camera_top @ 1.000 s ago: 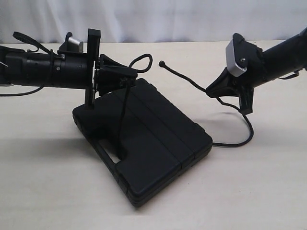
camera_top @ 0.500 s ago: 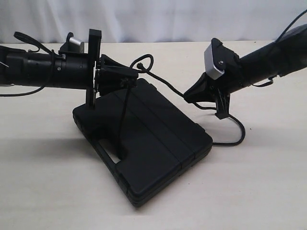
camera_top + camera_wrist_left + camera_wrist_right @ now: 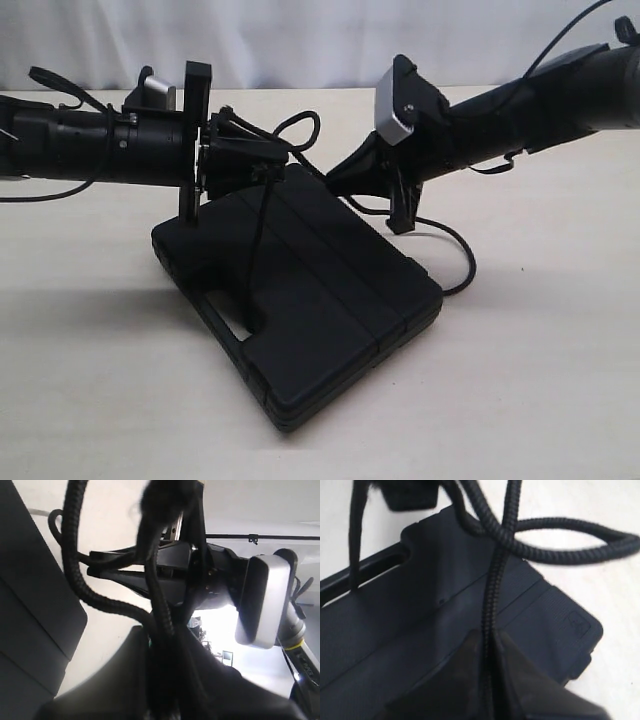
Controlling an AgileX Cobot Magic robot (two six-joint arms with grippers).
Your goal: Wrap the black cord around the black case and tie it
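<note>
The black case [image 3: 330, 290] lies flat-lidded on the table, handle slot [image 3: 245, 322] toward the front left. My left gripper [image 3: 268, 165] hovers over its far left corner, shut on the black cord [image 3: 262, 230]; one strand drops from it into the slot. In the left wrist view, cord strands [image 3: 155, 585] run into the left gripper [image 3: 167, 640]. My right gripper [image 3: 332, 180] is shut on the cord just right of the left one, above the case's far edge. In the right wrist view the cord [image 3: 492, 595] runs straight between the right gripper [image 3: 490, 640] fingers, over the case [image 3: 410, 615].
A slack length of cord [image 3: 462, 268] curves on the table right of the case, under the right arm [image 3: 520, 110]. A cord loop [image 3: 300, 125] arches above the two grippers. The left arm [image 3: 90, 145] stretches in level from the left edge. Bare tabletop [image 3: 100, 400] lies in front.
My right gripper has swung left with the cord, from well right of the case to close beside the left gripper. The slack on the table followed. The left gripper stayed put.
</note>
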